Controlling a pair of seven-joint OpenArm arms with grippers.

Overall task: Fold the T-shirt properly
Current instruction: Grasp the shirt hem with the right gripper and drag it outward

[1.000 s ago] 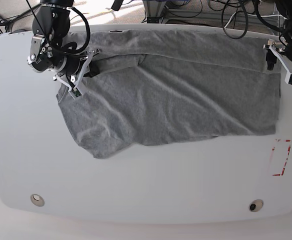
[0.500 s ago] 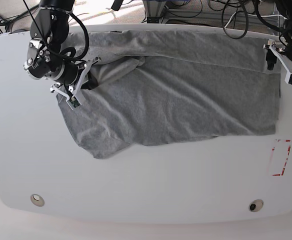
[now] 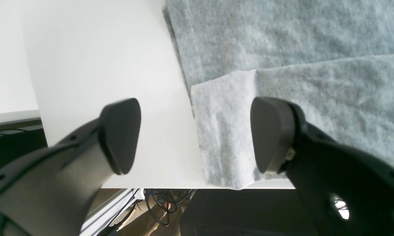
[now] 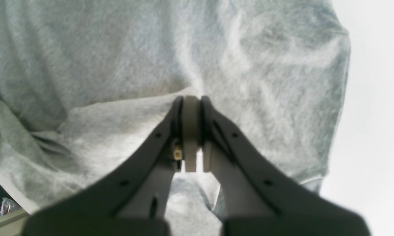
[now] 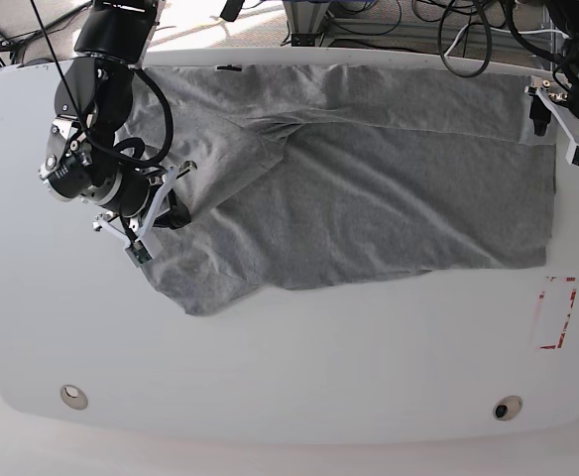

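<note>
Base view: the T-shirt (image 5: 369, 188) lies spread over the far half of the white table (image 5: 299, 367), its long upper edge near the table's far rim and its right edge close to a red-marked rectangle (image 5: 557, 312) on the tabletop. The cloth is wrinkled, with a fold line running across its upper part and a loose flap hanging toward the lower left.

The right gripper (image 5: 161, 203) sits at the shirt's left side, its jaws pressed together on a pinch of grey fabric — the right wrist view shows the two fingers (image 4: 170, 131) closed with cloth gathered at their tips and a ridge of shirt (image 4: 118, 108) pulled up toward them.

The left gripper (image 5: 567, 124) hangs at the shirt's upper right corner, near the table edge. In the left wrist view its two dark pads (image 3: 120, 134) stand wide apart and hold nothing — one is over bare table, the other over the folded corner of the shirt (image 3: 282, 65), which reaches the table's rim. Cables (image 3: 161, 203) show below that rim.
</note>
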